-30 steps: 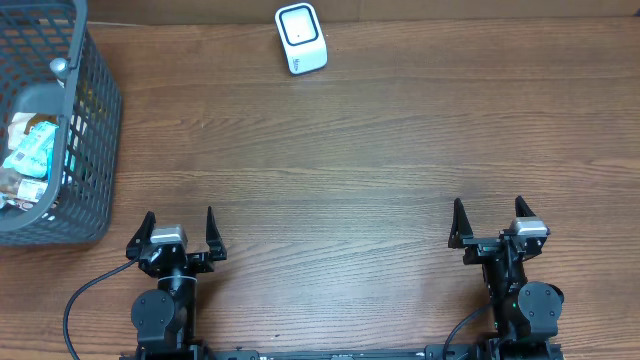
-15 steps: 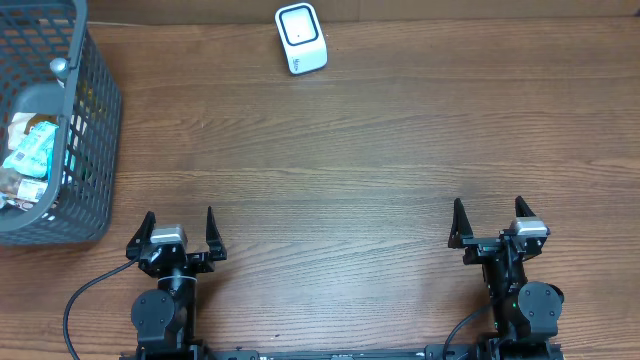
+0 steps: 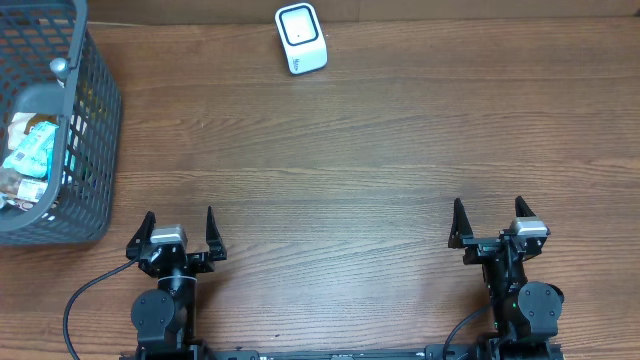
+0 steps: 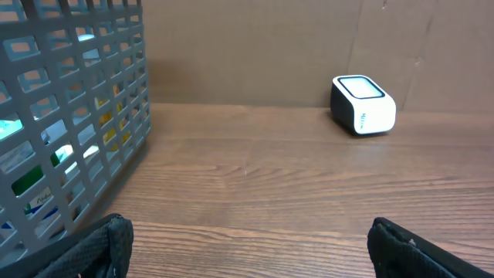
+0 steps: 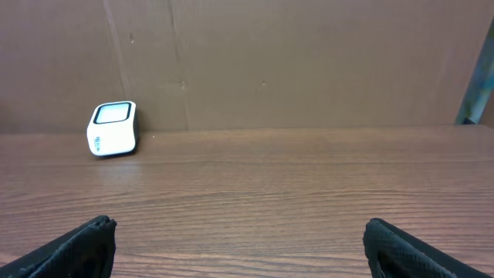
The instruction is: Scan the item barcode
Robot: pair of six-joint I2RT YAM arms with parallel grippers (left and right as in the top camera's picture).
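Overhead: left gripper (image 3: pixel 180 215) and right gripper (image 3: pixel 489 206) sit at the table's (image 3: pixel 350 180) near edge, both spread wide, holding nothing. The packaged items (image 3: pixel 25 150) are in the grey basket (image 3: pixel 95 130) far left, with the white scanner (image 3: pixel 301 38) at the far edge (window facing up). Left wrist: basket on the left, scanner far right. Right wrist: scanner far left.

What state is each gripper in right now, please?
Left gripper: open, holding nothing.
Right gripper: open, holding nothing.
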